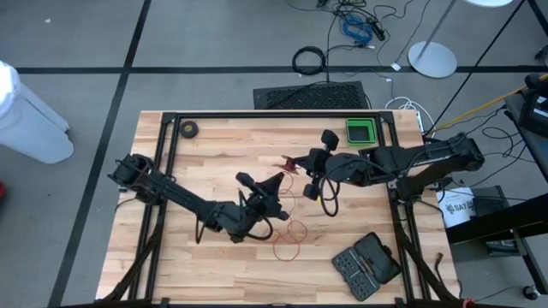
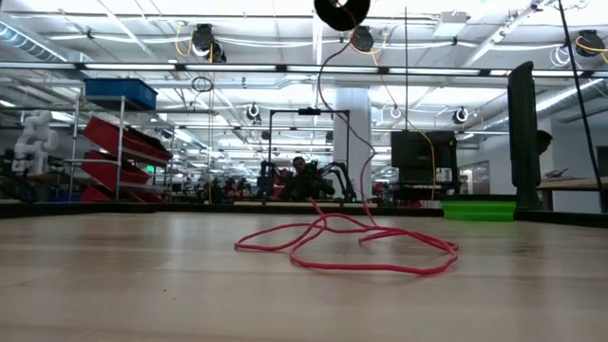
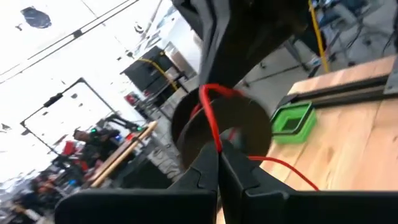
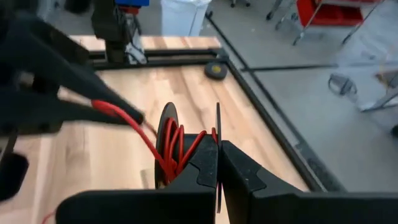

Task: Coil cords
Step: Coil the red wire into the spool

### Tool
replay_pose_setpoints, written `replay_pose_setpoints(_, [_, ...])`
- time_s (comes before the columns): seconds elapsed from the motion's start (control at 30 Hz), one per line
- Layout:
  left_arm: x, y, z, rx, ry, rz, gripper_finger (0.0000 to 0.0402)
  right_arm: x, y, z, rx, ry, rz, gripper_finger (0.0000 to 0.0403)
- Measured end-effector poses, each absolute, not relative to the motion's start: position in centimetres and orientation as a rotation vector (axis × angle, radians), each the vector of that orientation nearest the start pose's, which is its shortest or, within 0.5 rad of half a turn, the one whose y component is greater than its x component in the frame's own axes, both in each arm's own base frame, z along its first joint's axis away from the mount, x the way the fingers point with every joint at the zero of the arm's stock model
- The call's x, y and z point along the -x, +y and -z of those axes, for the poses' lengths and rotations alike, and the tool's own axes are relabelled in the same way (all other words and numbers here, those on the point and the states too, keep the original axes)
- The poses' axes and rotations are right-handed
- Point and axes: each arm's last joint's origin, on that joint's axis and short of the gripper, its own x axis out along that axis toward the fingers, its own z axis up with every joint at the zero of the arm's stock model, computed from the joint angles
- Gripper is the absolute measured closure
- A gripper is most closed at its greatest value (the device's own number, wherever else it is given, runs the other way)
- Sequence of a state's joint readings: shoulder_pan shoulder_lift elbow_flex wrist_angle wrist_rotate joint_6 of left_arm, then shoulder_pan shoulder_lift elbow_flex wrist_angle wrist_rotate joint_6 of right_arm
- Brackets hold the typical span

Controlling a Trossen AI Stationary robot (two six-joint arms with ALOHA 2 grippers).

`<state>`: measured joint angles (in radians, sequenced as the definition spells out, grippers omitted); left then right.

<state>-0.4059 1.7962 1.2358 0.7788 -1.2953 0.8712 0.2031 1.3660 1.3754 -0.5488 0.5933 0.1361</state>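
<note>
Right gripper [image 1: 318, 164], high view: jaws clamped on the black reel [image 1: 313, 162] near the worktop [image 1: 214, 261] centre; left gripper [image 1: 276, 181] pinched on the red cord [image 1: 289, 231], whose loops lie toward the near edge. White bucket [image 1: 456, 208] beyond the right edge bears partly legible lettering. Low view: cord loops rest mid-worktop, one strand rising to the reel [image 2: 341, 11]. Left wrist view: closed fingers [image 3: 239, 171] grip cord [image 3: 210, 118] before the reel [image 3: 249, 121]. Right wrist view: fingers [image 4: 239, 168] clamp the reel [image 4: 166, 143], partly wound.

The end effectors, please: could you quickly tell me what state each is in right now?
Left end effector: shut on the red cord.
Right end effector: shut on the reel.
</note>
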Motion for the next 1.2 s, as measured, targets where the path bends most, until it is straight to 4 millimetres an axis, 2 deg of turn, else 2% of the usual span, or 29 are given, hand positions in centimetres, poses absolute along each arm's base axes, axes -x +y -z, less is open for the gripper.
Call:
replay_pose_setpoints(0.23, [-36.9, -13.1, -29.7, -0.662, 0.283, -0.917, 0.0400, -27.0, 4.1, -37.4, 0.015, 0.572, 0.393, 0.0403])
replay_pose_setpoints(0.53, [-37.1, -13.1, -29.0, -0.738, 0.345, -0.897, 0.0400, -26.7, 5.1, -37.6, -0.033, 0.584, 0.241, 0.0403])
replay_pose_setpoints(0.7, [-36.9, -13.4, -28.6, -0.765, 0.383, -0.905, 0.0400, -26.1, 6.0, -38.6, -0.015, 0.524, 0.169, 0.0403])
replay_pose_setpoints(0.97, [-36.1, -15.5, -28.3, -0.792, 0.381, -0.851, 0.0398, -24.4, 7.9, -40.4, 0.042, 0.410, 0.083, 0.0403])
replay_pose_setpoints(1.07, [-35.7, -16.6, -28.1, -0.819, 0.367, -0.785, 0.0376, -24.2, 8.5, -40.7, 0.064, 0.380, 0.081, 0.0403])
replay_pose_setpoints(1.2, [-35.2, -17.7, -28.1, -0.827, 0.349, -0.743, 0.0324, -24.3, 8.8, -41.2, 0.076, 0.332, 0.064, 0.0403])
